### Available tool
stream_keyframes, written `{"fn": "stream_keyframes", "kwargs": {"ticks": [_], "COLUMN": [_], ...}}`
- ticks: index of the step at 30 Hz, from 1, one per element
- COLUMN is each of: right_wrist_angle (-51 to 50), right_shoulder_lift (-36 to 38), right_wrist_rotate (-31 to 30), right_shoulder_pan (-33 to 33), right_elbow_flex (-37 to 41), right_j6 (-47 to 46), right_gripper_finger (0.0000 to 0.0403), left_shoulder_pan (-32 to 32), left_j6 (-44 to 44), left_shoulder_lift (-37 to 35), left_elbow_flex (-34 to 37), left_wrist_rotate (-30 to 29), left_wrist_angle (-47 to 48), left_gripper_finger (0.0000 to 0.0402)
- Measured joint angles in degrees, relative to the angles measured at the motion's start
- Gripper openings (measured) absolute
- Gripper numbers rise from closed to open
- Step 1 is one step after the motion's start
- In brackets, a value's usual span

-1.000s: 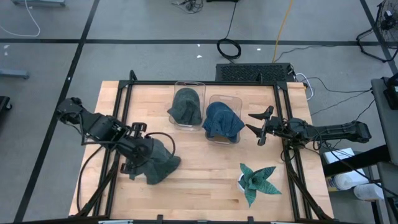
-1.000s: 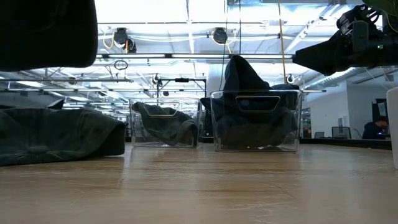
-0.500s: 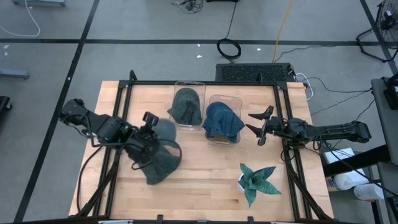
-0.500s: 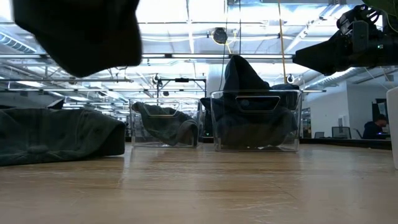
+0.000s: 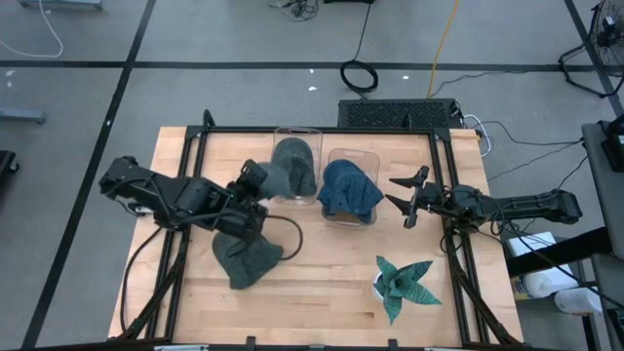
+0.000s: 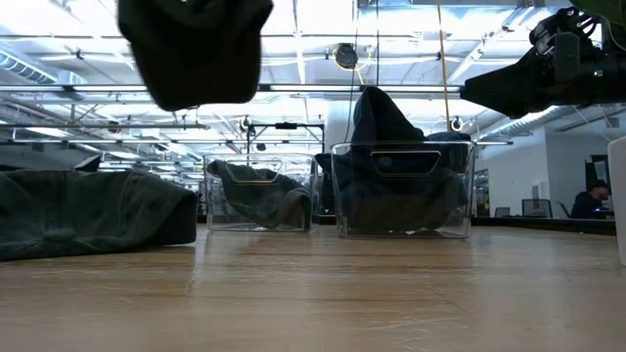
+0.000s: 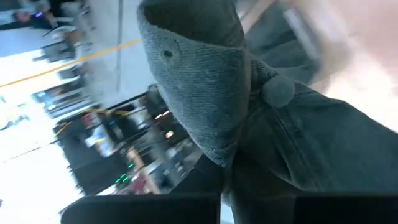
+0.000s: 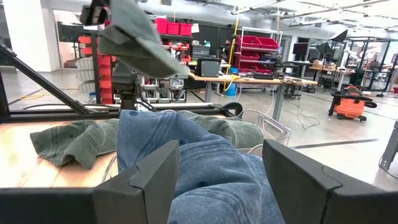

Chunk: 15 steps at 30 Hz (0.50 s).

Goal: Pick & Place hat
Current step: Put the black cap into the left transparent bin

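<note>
Left claw (image 5: 255,185) is carrying a grey-green hat (image 7: 205,93) above the table (image 5: 322,273).
It is pinching the hat's edge near the bin (image 5: 297,136) that already holds one; the grip looks thin, so the fabric may be slipping free. Right claw (image 5: 408,200) is waiting spread beside the denim-filled bin (image 5: 353,156).

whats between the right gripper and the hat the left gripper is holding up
In the high view, the two clear bins: the blue hat's bin sits nearest the open right gripper, then the grey-green hat's bin, beside the lifted hat in the left gripper.
</note>
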<state>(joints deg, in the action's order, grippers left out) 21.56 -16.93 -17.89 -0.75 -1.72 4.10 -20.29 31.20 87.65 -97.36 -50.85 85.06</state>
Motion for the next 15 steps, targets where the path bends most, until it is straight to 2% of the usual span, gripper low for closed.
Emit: {"fn": "stream_keyframes", "kwargs": {"ticks": [4, 8, 15], "right_wrist_angle": [0.0, 0.0, 0.0], "right_shoulder_lift": [0.0, 0.0, 0.0], "right_wrist_rotate": [0.0, 0.0, 0.0], "right_shoulder_pan": [0.0, 0.0, 0.0], "right_elbow_flex": [0.0, 0.0, 0.0], "right_j6": [0.0, 0.0, 0.0], "right_gripper_finger": [0.0222, 0.0222, 0.0222], "left_shoulder_pan": [2.3, 4.6, 8.8], "left_j6": [5.1, 14.4, 32.7], "left_shoulder_lift": [0.1, 0.1, 0.1], "left_elbow_flex": [0.0, 0.0, 0.0], "left_wrist_rotate": [-4.9, -7.5, -8.7], "left_wrist_angle": [-5.0, -10.4, -17.3], "left_gripper_finger": [0.0005, 0.0005, 0.0005]}}
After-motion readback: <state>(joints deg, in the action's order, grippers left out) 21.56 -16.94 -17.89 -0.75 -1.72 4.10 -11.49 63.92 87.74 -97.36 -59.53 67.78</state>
